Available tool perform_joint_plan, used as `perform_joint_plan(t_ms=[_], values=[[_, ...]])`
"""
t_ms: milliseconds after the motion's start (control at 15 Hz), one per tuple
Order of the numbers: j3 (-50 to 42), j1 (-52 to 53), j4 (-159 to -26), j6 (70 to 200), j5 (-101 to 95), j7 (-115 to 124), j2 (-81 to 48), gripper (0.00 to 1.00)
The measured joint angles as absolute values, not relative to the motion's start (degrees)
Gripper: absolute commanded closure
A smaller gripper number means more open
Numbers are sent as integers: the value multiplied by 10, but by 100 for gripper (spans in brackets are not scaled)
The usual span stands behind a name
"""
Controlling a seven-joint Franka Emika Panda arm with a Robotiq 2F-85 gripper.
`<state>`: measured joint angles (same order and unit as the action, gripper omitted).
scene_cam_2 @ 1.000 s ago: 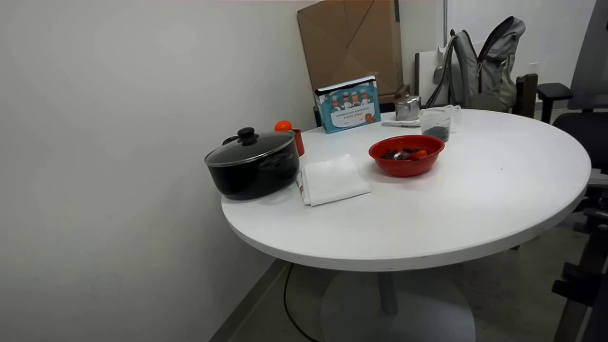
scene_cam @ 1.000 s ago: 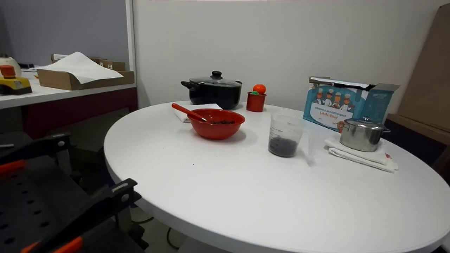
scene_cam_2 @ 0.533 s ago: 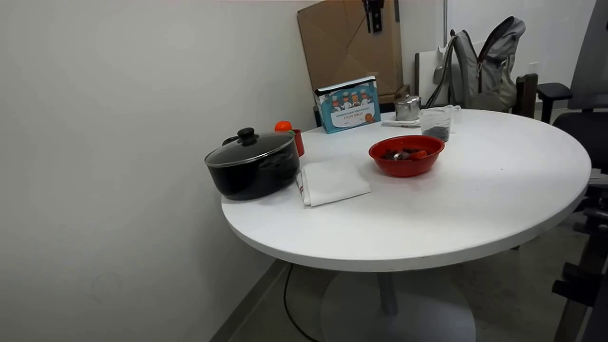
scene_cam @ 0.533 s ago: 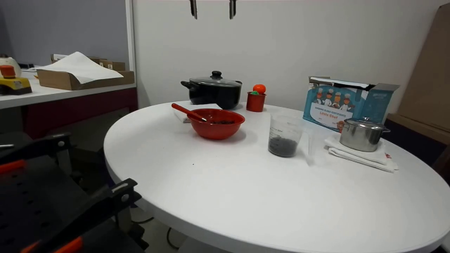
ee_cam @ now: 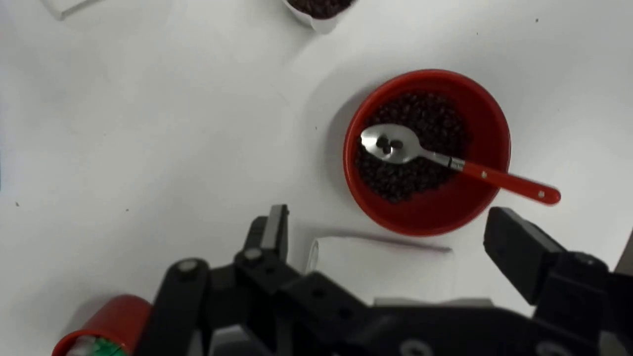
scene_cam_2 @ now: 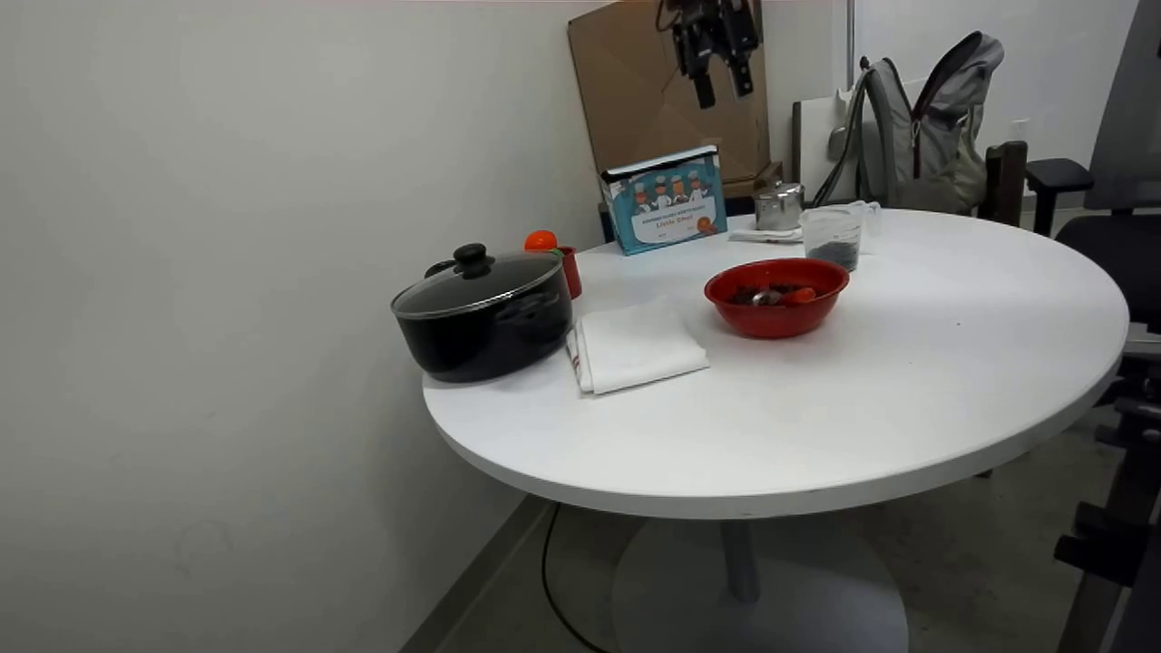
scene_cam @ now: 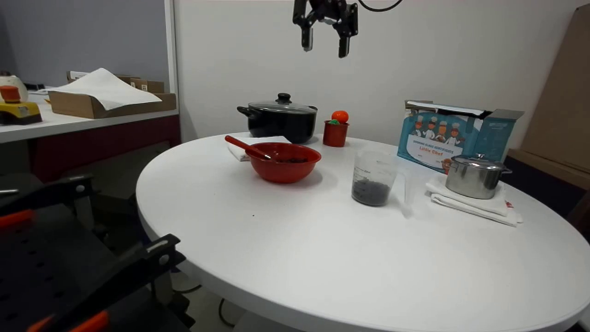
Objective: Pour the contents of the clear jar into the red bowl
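The clear jar (scene_cam: 373,184) is a transparent measuring cup with a handle, upright on the table and part filled with dark contents. It also shows in an exterior view (scene_cam_2: 832,243), and part of it at the wrist view's top edge (ee_cam: 324,24). The red bowl (scene_cam: 282,171) stands apart from it, holding dark beans and a red-handled spoon (ee_cam: 519,184). The bowl also shows in an exterior view (scene_cam_2: 778,319) and the wrist view (ee_cam: 418,225). My gripper (scene_cam: 325,52) is open and empty, high above the table, and shows in an exterior view (scene_cam_2: 724,97) and the wrist view (ee_cam: 388,212).
A folded white cloth (scene_cam_2: 639,349) lies beside the bowl, with a black lidded pot (scene_cam: 282,122) and small red canister (scene_cam: 335,134) behind. A blue box (scene_cam: 435,138) and a metal pot (scene_cam: 472,180) on another cloth stand beyond the jar, near the wall.
My gripper was out of both exterior views one second ago. It has come in from the top, moved lower and turned, still open. The jar and bowl have not moved.
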<state>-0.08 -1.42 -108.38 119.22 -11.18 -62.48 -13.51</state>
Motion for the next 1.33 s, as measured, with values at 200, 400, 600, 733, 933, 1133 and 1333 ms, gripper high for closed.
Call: perform_joint_plan(t_ms=[200, 400, 600, 733, 933, 1133, 1333], values=[[-12, -40, -1056, 1179, -148, -700, -145, 0], [-32, -64, -1056, 1191, -177, -726, -148, 0], [-51, -83, -1068, 1209, -198, -732, -149, 0], [-63, -95, -1080, 1220, -207, -736, -149, 0], [-75, -111, -1099, 1233, -210, -746, -149, 0], [-83, -123, -1116, 1240, -211, -758, -151, 0], [-85, -130, -1126, 1245, -211, -772, -160, 0]])
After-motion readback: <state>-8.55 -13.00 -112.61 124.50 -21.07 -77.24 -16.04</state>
